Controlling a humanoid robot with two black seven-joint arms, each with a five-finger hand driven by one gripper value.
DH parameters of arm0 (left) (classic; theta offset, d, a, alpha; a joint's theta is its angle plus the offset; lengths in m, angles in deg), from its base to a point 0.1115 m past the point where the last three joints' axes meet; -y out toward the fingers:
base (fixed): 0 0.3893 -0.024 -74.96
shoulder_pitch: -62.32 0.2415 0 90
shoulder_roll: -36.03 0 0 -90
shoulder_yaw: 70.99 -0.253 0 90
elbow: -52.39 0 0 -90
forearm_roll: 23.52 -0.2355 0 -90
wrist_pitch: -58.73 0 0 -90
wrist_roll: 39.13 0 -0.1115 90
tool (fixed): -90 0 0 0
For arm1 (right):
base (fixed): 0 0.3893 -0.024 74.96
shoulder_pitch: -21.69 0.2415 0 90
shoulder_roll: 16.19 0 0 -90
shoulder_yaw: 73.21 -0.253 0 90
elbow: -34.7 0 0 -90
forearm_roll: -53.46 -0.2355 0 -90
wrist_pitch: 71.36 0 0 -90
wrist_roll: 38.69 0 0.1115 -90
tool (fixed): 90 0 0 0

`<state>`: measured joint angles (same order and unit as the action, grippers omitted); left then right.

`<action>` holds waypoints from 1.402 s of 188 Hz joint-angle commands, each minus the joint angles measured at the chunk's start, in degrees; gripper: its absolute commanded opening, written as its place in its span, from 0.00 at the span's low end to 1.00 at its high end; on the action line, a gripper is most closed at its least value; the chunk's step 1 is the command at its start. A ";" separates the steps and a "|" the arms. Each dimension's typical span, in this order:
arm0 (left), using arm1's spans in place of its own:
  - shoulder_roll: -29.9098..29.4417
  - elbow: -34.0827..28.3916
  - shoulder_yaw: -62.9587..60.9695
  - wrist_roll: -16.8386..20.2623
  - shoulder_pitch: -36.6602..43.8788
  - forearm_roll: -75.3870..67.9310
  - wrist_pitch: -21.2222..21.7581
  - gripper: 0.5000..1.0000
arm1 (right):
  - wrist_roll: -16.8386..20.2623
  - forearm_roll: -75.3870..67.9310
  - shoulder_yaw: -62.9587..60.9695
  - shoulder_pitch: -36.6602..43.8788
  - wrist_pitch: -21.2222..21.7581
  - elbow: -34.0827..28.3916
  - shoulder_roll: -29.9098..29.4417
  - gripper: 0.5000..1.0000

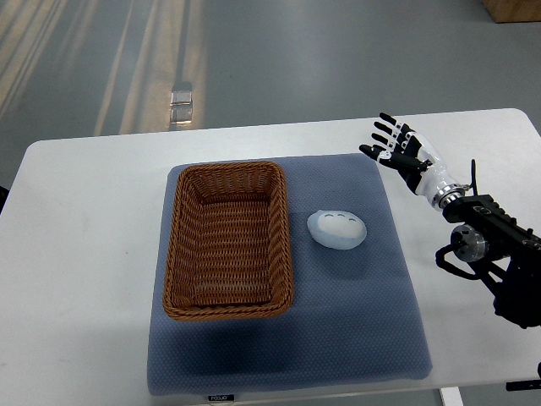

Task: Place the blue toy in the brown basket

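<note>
One arm is all that shows here, coming in from the right edge of the white table [84, 254], and the left one isn't in the shot at all. Nearest the camera is the front edge of the blue-grey mat [338, 338], bare except for a little label at its lip. Further in, the brown basket [283, 245] sits on the left half of the mat, long side running front to back, nothing in it. Just beside its right wall, not touching, lies the blue toy [336, 228], a pale rounded blob roughly at the mat's middle.

The right hand [401, 152] hovers out past the mat's far right corner, fingers spread wide, holding nothing, well apart from the toy.

Looks like the reach hasn't started yet. The toy reads as light and probably squishy, maybe a bit smooth, so it shouldn't be fragile but could squirt out of a tip pinch. Best bet is likely wrapping fingers across its short width from above.
</note>
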<state>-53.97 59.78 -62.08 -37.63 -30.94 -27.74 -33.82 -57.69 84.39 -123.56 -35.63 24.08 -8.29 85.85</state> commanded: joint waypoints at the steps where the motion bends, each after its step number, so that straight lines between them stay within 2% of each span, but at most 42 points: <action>1: 0.00 0.00 -0.03 0.00 0.01 0.00 0.00 1.00 | -0.08 0.01 -0.01 0.10 0.10 0.01 0.00 0.82; 263: 0.00 0.00 0.24 0.00 0.01 0.00 0.00 1.00 | -0.78 0.88 0.16 0.54 0.98 -0.78 0.53 0.82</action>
<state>-53.97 59.78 -61.86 -37.63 -30.95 -27.74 -33.82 -58.23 85.27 -123.33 -35.12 25.23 -9.08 86.47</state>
